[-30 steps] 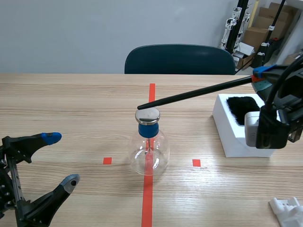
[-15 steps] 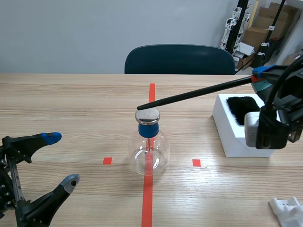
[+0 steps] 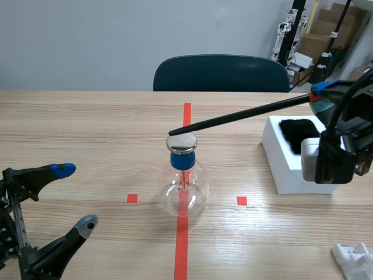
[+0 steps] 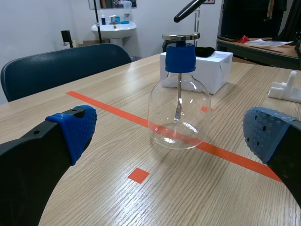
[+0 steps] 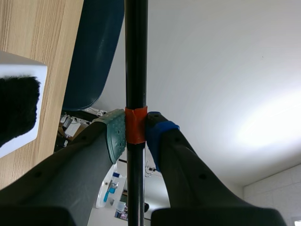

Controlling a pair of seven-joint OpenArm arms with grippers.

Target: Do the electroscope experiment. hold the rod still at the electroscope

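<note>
The electroscope (image 3: 184, 186) stands upright on the table (image 3: 87, 128), on the long orange-red tape line. It is a round flask of clear glass, closed with a blue stopper (image 3: 182, 160) that carries a flat metal disc (image 3: 182, 142) on top. Inside the flask a thin metal strip (image 4: 178, 106) hangs down from the stopper. I see nothing else in the glass. The black rod (image 3: 245, 115) slopes down from the right, and its tip is just above the disc. In the left wrist view a small gap shows between them. The right tool (image 5: 136, 132) pinches the rod at a band of orange tape, one pad on each side. The left tool (image 3: 74, 196) is low at the near left of the table, well apart from the flask, with its fingers spread wide and nothing between them. To the right of the electroscope stands a white box (image 3: 285, 169), closed on top, and a piece of black fur (image 3: 297, 134) lies on it. A small white part (image 3: 354, 259) lies at the near right corner.
</note>
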